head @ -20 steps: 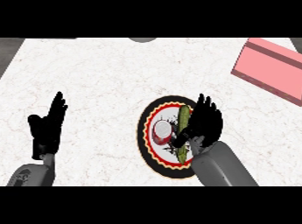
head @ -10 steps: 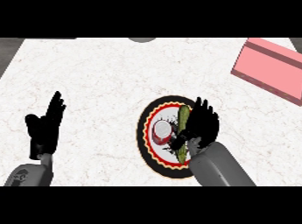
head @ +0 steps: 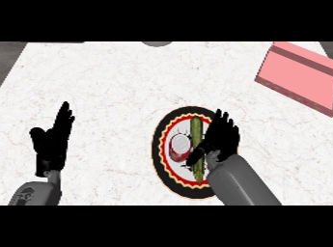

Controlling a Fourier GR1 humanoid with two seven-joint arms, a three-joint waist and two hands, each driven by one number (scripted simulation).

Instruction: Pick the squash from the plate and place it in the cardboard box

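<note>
A long green squash (head: 196, 126) lies lengthwise on a round plate (head: 159, 144) with a black rim, red and yellow rings and a white middle, near the counter's front centre. My right hand (head: 222, 137) rests over the squash's right side. Its fingers point straight up the view, and its thumb (head: 196, 157) reaches across the squash's lower half, hiding part of it. The hand is open. The box (head: 304, 77) is pink, with its opening facing upward, and stands at the far right of the counter, well away from the plate. My left hand (head: 51, 140) rests open at the left, fingers up.
The white marbled counter (head: 126, 87) stretches between the plate and the box. A grey rounded object (head: 155, 43) shows at the far edge. Dark floor lies beyond the counter's left edge (head: 1, 82).
My right hand has shifted slightly down and left over the squash. The squash has turned slightly to lie straight up the view; the plate and my left hand stay where they were.
</note>
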